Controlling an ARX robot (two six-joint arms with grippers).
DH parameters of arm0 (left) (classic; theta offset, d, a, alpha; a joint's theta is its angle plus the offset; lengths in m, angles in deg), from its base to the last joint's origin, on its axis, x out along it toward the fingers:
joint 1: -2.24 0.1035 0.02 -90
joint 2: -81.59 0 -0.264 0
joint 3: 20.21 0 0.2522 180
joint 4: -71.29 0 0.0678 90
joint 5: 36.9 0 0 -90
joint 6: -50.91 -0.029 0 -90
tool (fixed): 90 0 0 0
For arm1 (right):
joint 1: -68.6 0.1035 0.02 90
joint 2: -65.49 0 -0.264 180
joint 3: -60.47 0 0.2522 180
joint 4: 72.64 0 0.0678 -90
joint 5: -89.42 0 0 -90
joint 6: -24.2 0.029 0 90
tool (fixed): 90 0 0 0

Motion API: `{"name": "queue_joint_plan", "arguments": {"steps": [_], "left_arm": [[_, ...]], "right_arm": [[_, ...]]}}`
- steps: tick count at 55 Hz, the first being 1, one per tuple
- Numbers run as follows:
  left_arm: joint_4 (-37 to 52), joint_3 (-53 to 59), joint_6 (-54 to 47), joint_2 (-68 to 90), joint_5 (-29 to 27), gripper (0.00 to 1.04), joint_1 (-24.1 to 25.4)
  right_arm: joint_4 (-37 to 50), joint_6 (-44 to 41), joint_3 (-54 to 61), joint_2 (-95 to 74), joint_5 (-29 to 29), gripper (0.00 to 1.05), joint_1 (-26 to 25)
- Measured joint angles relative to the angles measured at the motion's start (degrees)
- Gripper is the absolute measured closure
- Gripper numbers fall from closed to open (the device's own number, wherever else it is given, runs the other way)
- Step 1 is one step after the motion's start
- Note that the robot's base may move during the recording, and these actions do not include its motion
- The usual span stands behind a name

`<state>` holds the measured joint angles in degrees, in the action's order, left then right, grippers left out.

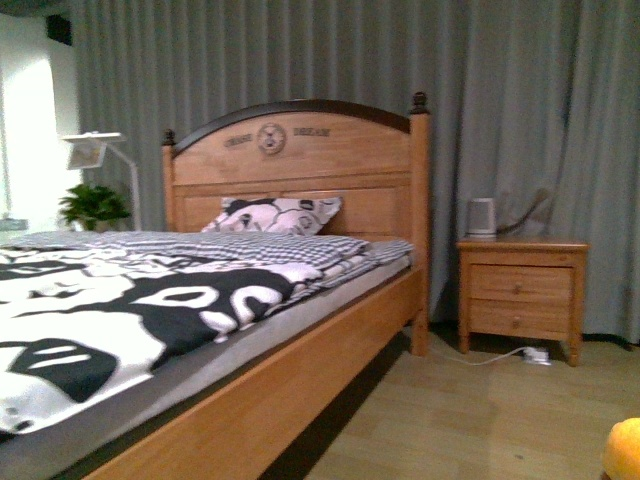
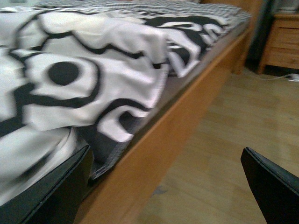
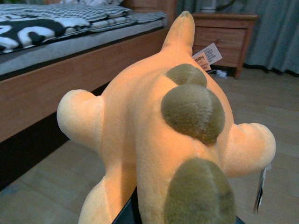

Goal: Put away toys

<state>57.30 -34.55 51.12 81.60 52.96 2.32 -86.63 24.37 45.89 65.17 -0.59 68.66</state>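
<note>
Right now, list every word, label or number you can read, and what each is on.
On the headboard: carved lettering either side of a round emblem, too blurred to read.
On the plush toy's white tag: small print, too blurred to read.
No other text is visible.

Bed (image 1: 300, 385) left, pillow (image 1: 275, 215) on it at headboard (image 1: 300, 150). Nightstand (image 1: 520, 290) right of bed, jug (image 1: 482, 216) on top. Curtain (image 1: 500, 100) behind both. Plant (image 1: 95, 207) far left behind bed. Plush toy (image 1: 622, 450) front right.
</note>
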Motion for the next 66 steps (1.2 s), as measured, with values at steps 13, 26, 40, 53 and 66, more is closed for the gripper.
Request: {"name": "queue_joint_plan", "arguments": {"steps": [13, 26, 40, 53, 66], "left_arm": [[0.0, 0.0, 0.0, 0.0, 0.0, 0.06, 0.0], [0.0, 0.0, 0.0, 0.0, 0.6, 0.06, -0.1], [0.0, 0.0, 0.0, 0.0, 0.1, 0.06, -0.2], [0.0, 0.0, 0.0, 0.0, 0.2, 0.06, -0.2], [0.0, 0.0, 0.0, 0.0, 0.1, 0.06, -0.2]], "right_arm": [[0.0, 0.0, 0.0, 0.0, 0.0, 0.98, 0.0], [0.0, 0.0, 0.0, 0.0, -0.5, 0.98, -0.1], [0.0, 0.0, 0.0, 0.0, 0.4, 0.98, 0.0], [0.0, 0.0, 0.0, 0.0, 0.0, 0.98, -0.1], [0.0, 0.0, 0.0, 0.0, 0.0, 0.98, -0.1]]}}
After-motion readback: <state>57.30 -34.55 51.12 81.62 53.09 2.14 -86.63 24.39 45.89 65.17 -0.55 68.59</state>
